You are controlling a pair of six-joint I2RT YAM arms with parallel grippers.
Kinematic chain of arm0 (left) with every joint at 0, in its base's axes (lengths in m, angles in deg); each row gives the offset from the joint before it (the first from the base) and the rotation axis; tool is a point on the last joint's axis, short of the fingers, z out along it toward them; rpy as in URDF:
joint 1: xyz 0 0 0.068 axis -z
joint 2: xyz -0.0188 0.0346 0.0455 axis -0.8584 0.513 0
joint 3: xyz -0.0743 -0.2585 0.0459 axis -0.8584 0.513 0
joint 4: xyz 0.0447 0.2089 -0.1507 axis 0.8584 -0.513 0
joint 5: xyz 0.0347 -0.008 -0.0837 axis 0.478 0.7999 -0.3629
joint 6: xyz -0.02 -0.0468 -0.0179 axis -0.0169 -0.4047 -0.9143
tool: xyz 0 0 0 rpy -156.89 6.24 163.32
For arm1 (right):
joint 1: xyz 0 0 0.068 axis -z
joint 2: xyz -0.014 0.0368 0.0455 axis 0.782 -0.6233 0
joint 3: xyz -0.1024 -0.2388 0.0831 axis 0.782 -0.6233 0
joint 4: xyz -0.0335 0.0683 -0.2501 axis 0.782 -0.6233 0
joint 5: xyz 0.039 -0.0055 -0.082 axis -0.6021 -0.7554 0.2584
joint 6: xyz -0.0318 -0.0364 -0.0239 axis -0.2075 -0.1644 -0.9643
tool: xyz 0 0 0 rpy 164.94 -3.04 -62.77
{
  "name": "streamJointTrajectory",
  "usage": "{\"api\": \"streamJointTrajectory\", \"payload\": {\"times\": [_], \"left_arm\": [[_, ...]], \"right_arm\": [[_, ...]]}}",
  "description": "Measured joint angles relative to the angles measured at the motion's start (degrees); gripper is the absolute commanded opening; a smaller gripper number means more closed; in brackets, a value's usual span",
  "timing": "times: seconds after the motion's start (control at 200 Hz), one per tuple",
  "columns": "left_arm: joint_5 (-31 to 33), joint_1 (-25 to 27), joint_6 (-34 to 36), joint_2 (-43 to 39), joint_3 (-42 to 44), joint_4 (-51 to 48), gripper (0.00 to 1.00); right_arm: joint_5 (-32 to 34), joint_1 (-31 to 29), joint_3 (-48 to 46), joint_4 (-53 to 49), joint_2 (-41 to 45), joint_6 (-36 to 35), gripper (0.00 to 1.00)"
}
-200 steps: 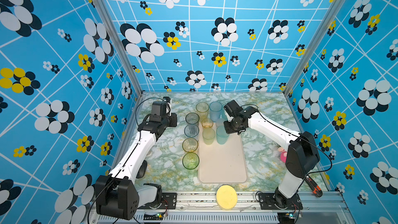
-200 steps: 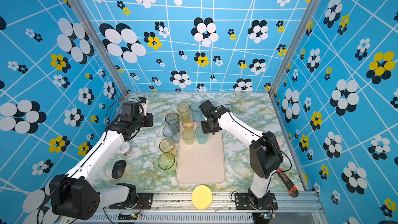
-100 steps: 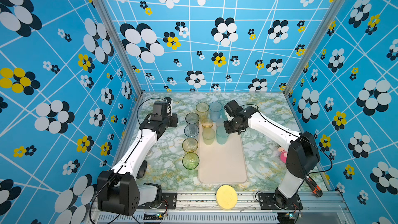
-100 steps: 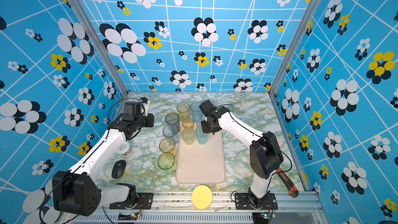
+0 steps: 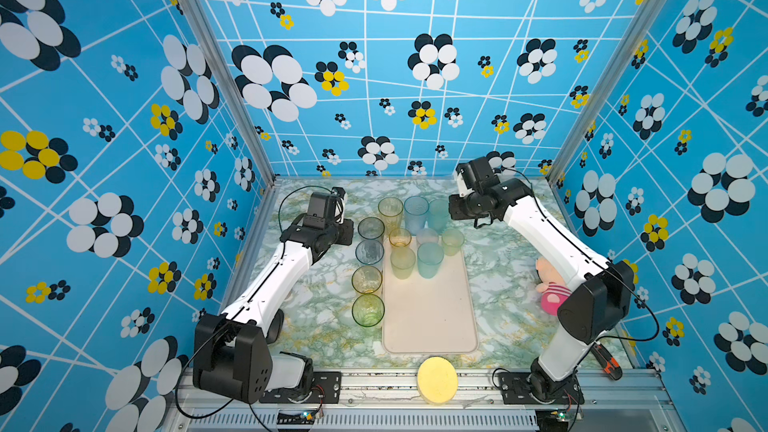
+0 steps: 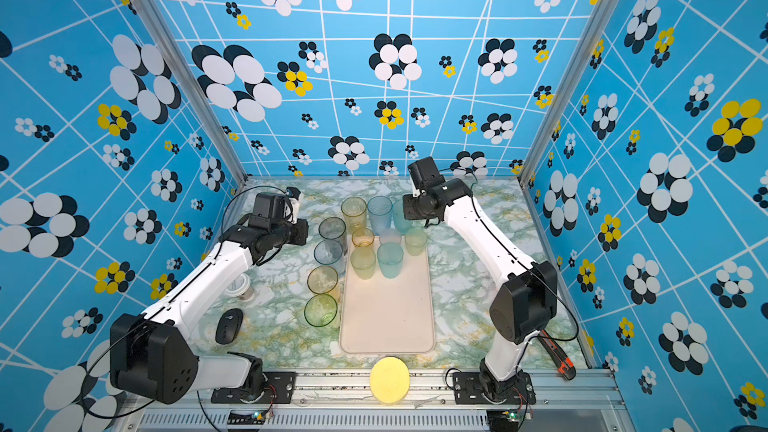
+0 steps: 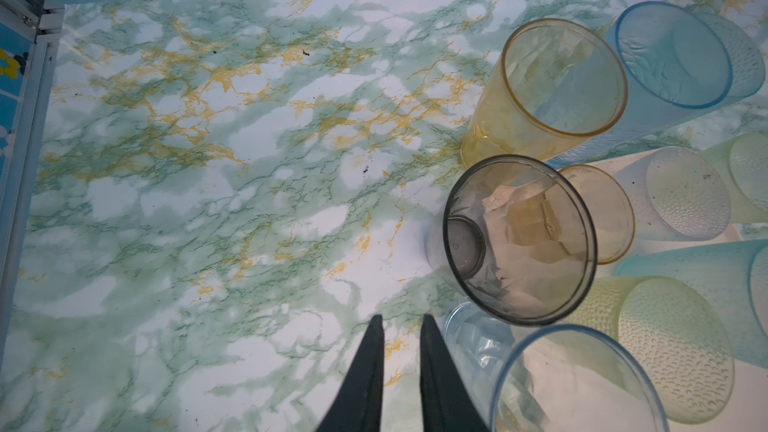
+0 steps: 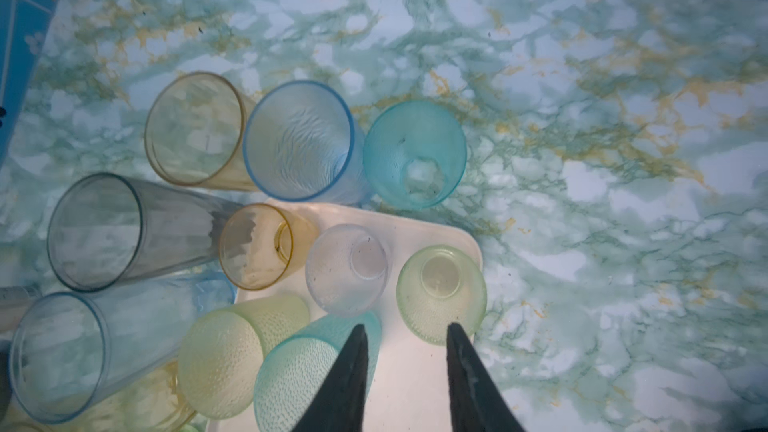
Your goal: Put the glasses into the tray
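The pale cream tray (image 5: 430,313) lies mid-table. Several glasses stand at its far end, among them a short green one (image 8: 441,293), a clear one (image 8: 347,270) and a short amber one (image 8: 255,246). More glasses line the marble behind the tray and along its left side, such as a smoky grey tumbler (image 7: 519,238) and a tall amber one (image 7: 563,76). My right gripper (image 8: 407,328) is open and empty above the tray's far corner, beside the green glass. My left gripper (image 7: 401,320) hovers over bare marble left of the grey tumbler, jaws a narrow gap apart, holding nothing.
A yellow sponge disc (image 5: 436,380) sits on the front rail. A pink plush toy (image 5: 550,284) lies by the right arm. A black mouse (image 6: 228,326) and a white lidded cup (image 6: 239,286) lie under the left arm. An orange cutter (image 6: 559,361) is at the front right.
My right gripper opened, then lifted back and to the right, off the tray's far corner where the short green glass now stands free. The left wrist edged slightly toward the glasses.
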Motion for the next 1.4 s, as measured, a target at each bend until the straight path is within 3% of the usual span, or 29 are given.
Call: {"api": "streamJointTrajectory", "payload": {"times": [0.435,1.4], "left_arm": [[0.42,3.17,0.0,0.09,-6.34,-4.04,0.19],[0.72,4.22,0.66,0.66,-6.99,-6.82,0.2]], "right_arm": [[-1.75,5.86,13.64,-4.87,-17.33,-2.75,0.25],[-4.33,6.19,24.81,-9.31,-28.57,-2.95,0.19]]}}
